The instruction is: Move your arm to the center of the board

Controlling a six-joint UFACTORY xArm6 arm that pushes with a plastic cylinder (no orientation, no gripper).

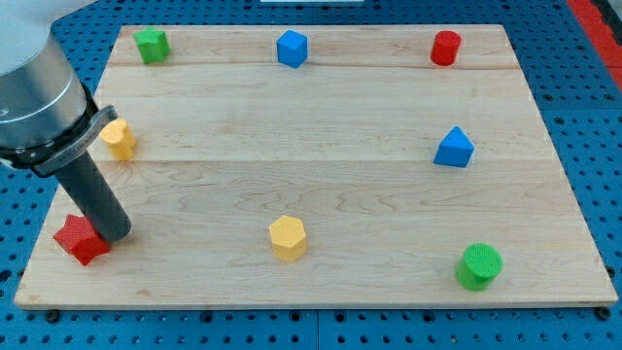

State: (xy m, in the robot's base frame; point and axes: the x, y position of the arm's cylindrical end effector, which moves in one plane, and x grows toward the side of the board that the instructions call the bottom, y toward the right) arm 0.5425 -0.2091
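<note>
My tip (116, 233) rests on the wooden board (321, 175) near its bottom left corner, touching the right side of a red block (80, 239). The dark rod rises up and to the left into the arm's grey body at the view's top left. A yellow block (119, 139) lies just above the tip, partly beside the rod. A yellow hexagonal block (288, 238) lies to the tip's right, at bottom centre.
A green block (152, 45) sits at top left, a blue cube (292, 49) at top centre, a red cylinder (445, 48) at top right. A blue triangular block (454, 149) is at the right and a green cylinder (479, 266) at bottom right.
</note>
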